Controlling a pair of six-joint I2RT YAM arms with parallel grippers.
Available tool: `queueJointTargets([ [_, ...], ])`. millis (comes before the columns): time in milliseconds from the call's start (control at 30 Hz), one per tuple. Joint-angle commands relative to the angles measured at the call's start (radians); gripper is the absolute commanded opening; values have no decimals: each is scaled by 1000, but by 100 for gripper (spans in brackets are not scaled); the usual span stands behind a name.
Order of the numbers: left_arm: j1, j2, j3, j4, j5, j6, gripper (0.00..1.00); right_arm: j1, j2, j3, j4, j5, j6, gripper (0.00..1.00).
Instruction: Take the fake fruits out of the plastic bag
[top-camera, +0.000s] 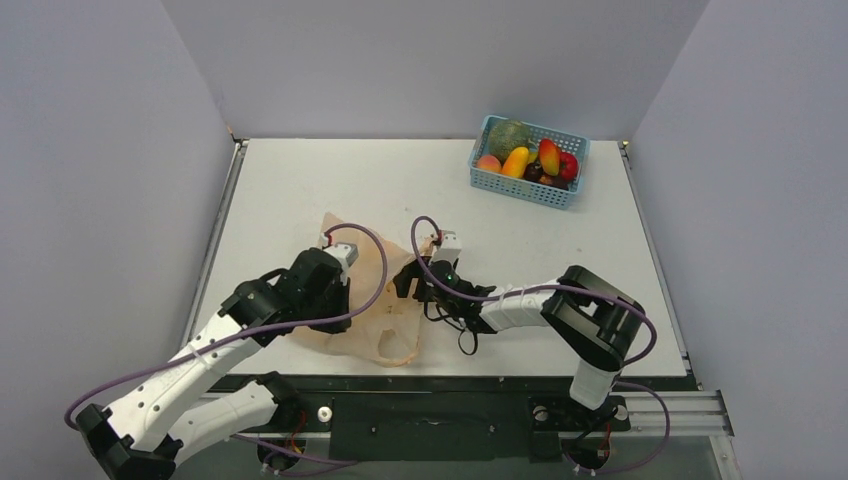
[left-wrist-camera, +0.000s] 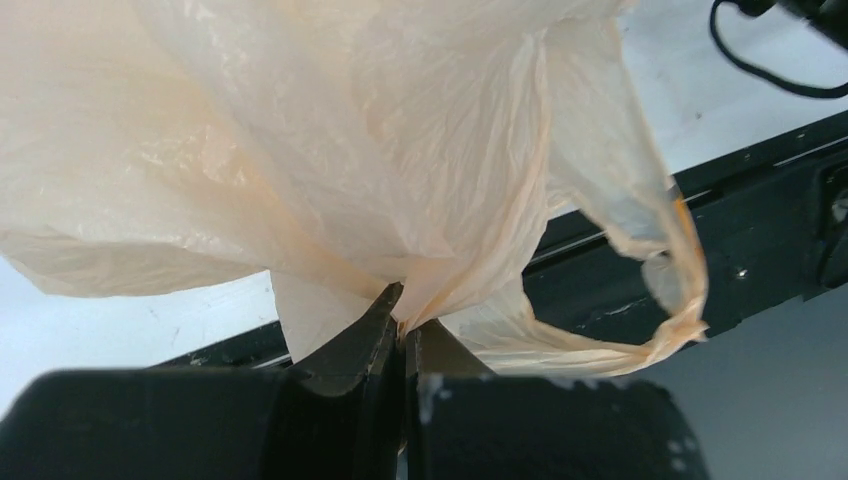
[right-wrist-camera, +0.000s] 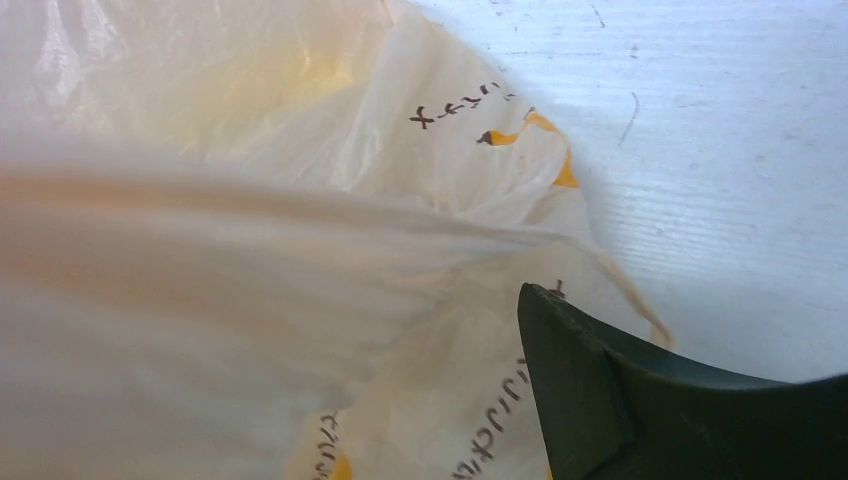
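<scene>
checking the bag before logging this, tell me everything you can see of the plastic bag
The plastic bag is thin, crinkly, see-through pale-orange film with dark lettering and an orange printed mark. It lies crumpled on the white table near its front edge. The left gripper is shut on a gathered fold, one loop handle dangling beside. A finger of the right gripper is by the film; its grip is unclear.
</scene>
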Motion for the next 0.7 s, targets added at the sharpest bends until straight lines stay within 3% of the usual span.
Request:
queueJointTargets([
  [0,4,-97,-4,36,-14,-9,0,56,-104,4,-4,63,-131,73],
  [233,1,-105,-16,45,-23,-14,0,117,-106,37,31,55,-220,72],
  [467,2,-116,-18,40,-57,-33,0,129,3,115,66,64,-298,61],
  [667,2,-122,-17,39,-67,-36,0,152,113,203,79,155,-368,60],
])
